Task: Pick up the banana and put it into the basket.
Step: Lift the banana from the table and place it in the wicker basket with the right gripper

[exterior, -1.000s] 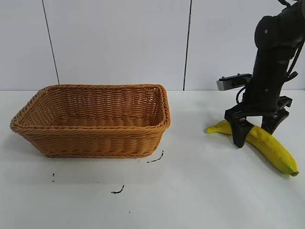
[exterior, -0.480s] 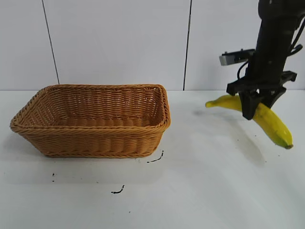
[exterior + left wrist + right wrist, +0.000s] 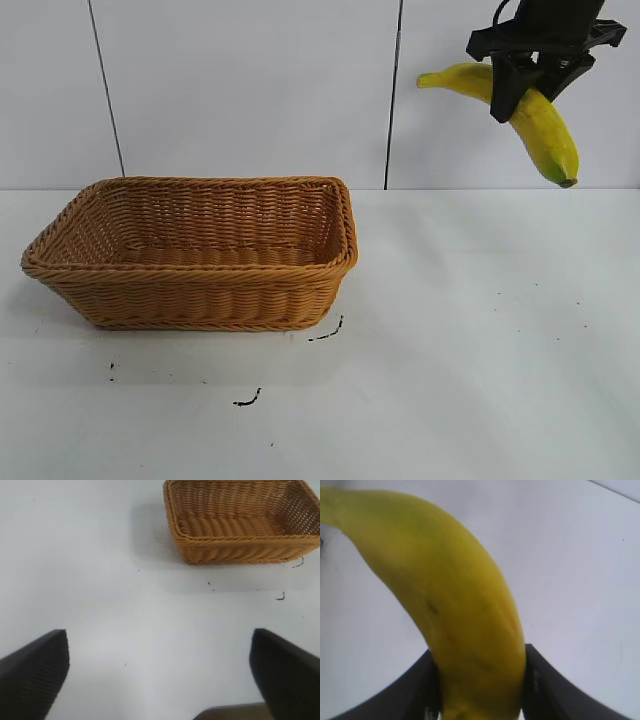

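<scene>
Since a second ago the banana has risen off the counter to the frame's upper right. At centre left we see the basket, empty. Our left tool hangs spread; the right tool pinches the banana mid-length, high enough to clear the rim.

no readable text, labels or numbers, floor scribbles seemingly just marks
</scene>
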Action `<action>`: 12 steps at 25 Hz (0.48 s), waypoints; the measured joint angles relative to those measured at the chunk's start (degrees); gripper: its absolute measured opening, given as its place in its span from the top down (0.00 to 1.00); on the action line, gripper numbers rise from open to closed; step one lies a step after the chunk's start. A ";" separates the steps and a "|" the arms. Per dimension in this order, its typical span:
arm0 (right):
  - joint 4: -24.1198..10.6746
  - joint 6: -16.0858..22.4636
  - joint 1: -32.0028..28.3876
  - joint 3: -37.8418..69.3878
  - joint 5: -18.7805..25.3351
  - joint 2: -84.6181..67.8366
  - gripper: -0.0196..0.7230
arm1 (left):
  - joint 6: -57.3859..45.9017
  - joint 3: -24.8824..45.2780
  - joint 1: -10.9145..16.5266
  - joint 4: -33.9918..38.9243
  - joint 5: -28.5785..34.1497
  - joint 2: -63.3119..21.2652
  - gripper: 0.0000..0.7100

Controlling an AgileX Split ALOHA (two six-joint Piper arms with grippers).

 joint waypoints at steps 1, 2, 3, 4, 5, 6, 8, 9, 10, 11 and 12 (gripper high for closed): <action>-0.15 -0.06 1.14 0.00 -0.06 0.00 0.54 | 0.00 0.00 0.00 0.00 0.00 0.00 0.02; -0.21 -0.22 2.27 0.00 -0.31 0.00 0.54 | 0.00 0.00 0.00 0.00 0.00 0.00 0.02; -0.21 -0.38 3.18 0.00 -0.87 0.00 0.54 | 0.00 0.00 0.00 0.00 0.00 0.00 0.02; -0.25 -0.42 4.27 0.00 -1.55 0.00 0.54 | 0.00 0.00 0.00 0.00 0.00 0.00 0.02; -0.25 -0.42 5.40 0.00 -2.53 0.00 0.54 | 0.00 0.00 0.00 0.00 0.00 0.00 0.02; -0.35 -0.65 6.37 0.00 -3.83 0.00 0.54 | 0.00 0.00 0.00 0.00 0.00 0.00 0.02; -0.53 -1.50 8.91 0.00 -6.80 0.00 0.54 | 0.00 0.00 0.00 0.00 0.00 0.00 0.02; -0.53 -2.44 10.31 0.00 -8.50 0.00 0.54 | 0.00 0.00 0.00 0.00 0.00 0.00 0.02; -0.53 -3.59 11.54 0.00 -10.10 0.00 0.54 | 0.00 0.00 0.00 0.00 0.00 0.00 0.02; -0.53 -4.62 13.04 0.00 -11.39 0.00 0.54 | 0.00 0.00 0.00 0.00 0.00 0.00 0.02; -0.53 -6.03 14.61 0.00 -12.95 0.00 0.54 | 0.00 0.00 0.00 0.00 0.00 0.00 0.02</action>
